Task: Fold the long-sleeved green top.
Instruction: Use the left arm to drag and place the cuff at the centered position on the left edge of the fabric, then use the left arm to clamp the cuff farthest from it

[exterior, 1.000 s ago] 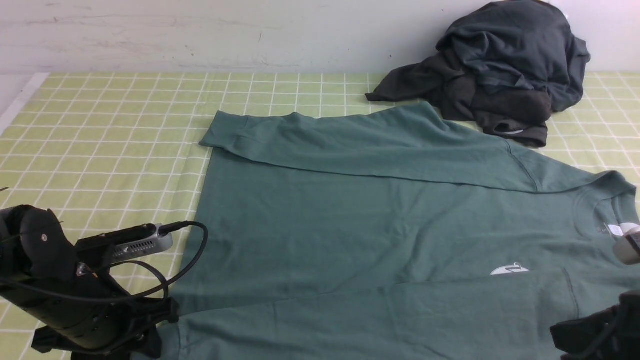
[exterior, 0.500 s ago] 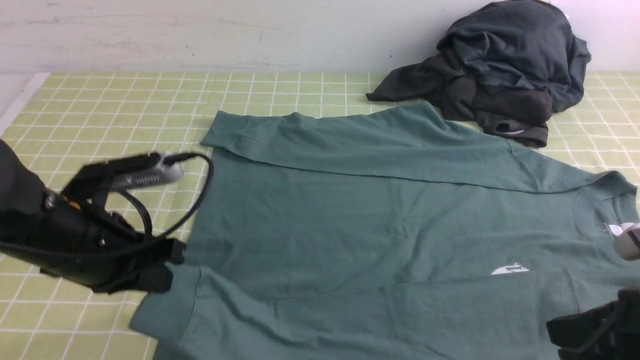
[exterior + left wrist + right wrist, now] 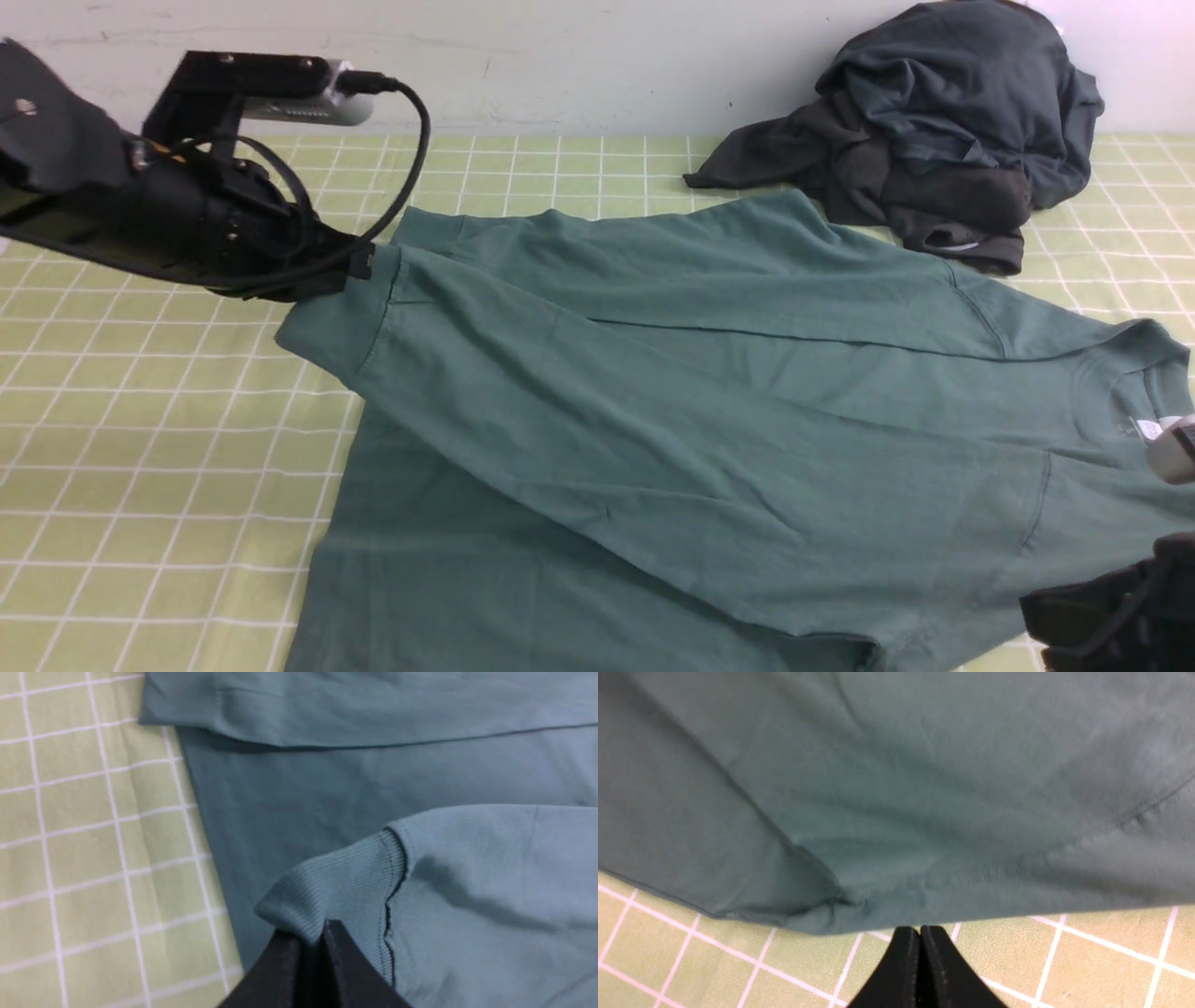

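The green long-sleeved top [image 3: 709,392] lies spread across the checked cloth, collar and white neck label [image 3: 1146,428] at the right. Its far sleeve is folded over the body along the back edge. My left gripper [image 3: 359,264] is shut on the ribbed cuff [image 3: 327,891] of the near sleeve and holds it raised over the body at the upper left. The sleeve runs diagonally from there to the right shoulder. My right gripper [image 3: 920,929] is shut and empty, just off the top's near edge [image 3: 924,905], above bare cloth.
A heap of dark charcoal-grey garments [image 3: 934,131] sits at the back right against the wall. The yellow-green checked tablecloth [image 3: 168,420] shows bare at the left. My right wrist camera sits at the right edge by the collar.
My left gripper has lifted the near sleeve's cuff from the front left and carried it up and back across the body. The chest logo is now covered. The right arm has not moved.
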You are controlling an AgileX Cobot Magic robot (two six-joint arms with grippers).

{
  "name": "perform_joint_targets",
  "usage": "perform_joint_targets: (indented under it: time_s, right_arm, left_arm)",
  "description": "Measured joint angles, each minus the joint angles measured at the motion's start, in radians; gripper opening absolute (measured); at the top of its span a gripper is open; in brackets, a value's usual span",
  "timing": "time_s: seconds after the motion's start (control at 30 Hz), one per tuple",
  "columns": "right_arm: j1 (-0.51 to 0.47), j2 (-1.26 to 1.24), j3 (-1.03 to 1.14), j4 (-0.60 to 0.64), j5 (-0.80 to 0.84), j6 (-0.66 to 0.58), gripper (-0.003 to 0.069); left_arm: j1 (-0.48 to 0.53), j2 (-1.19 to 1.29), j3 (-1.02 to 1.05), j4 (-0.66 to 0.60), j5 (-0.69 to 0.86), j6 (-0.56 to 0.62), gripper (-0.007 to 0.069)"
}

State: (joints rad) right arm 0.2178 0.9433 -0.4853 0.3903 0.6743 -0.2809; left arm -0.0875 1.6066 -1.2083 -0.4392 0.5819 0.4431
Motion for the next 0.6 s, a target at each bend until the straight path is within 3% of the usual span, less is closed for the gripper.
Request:
perform_joint_targets:
  time_s: [0.17,0.3,0.43,0.6]
  right_arm:
    - [0.000,0.000,0.000,0.010,-0.001,0.000,-0.0014]
    - [0.000,0.000,0.000,0.010,-0.005,0.000,-0.0014]
    - [0.000,0.000,0.000,0.010,-0.015,-0.003,-0.0014]
    - [0.000,0.000,0.000,0.003,-0.030,-0.024,-0.0014]
  left_arm:
    - [0.000,0.242,-0.187,0.012,0.039,-0.001,0.0079]
    - [0.020,0.440,-0.428,0.022,0.095,-0.082,0.0255]
    - [0.049,0.578,-0.620,0.075,0.095,-0.181,0.0360]
    - [0.062,0.731,-0.789,0.131,0.095,-0.262,0.0388]
